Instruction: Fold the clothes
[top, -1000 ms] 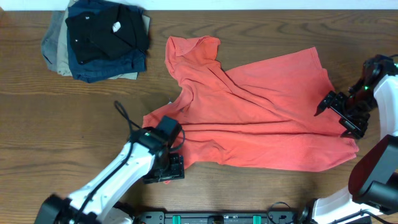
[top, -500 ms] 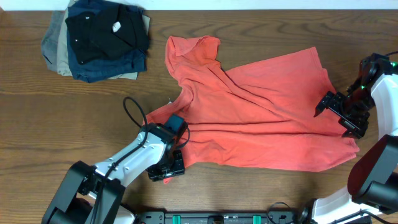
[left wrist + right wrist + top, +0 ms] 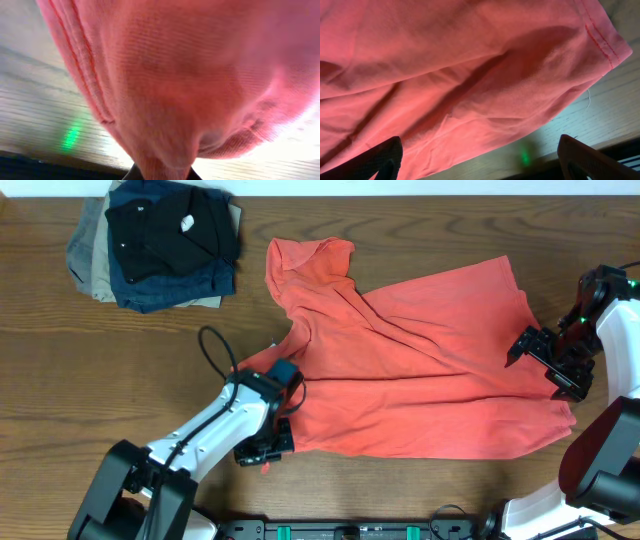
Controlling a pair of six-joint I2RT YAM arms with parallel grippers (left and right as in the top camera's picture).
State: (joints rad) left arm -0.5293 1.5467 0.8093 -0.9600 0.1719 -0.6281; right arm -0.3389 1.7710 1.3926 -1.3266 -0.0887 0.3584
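Obs: left gripper (image 3: 268, 450) pinches shirt (image 3: 420, 380) edge near table (image 3: 100, 380) front edge; right gripper (image 3: 535, 368) spread, empty. Risk: pinch may slip on lifting

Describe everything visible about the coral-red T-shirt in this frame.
The coral-red T-shirt, a soft cotton-looking knit with stitched hems and no print showing, lies creased and unfolded on the wooden table. The left gripper is shut on its near-left corner; the open right gripper is poised over its right edge.

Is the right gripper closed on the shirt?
No, the right gripper stands wide open above the shirt, nothing between its fingers.
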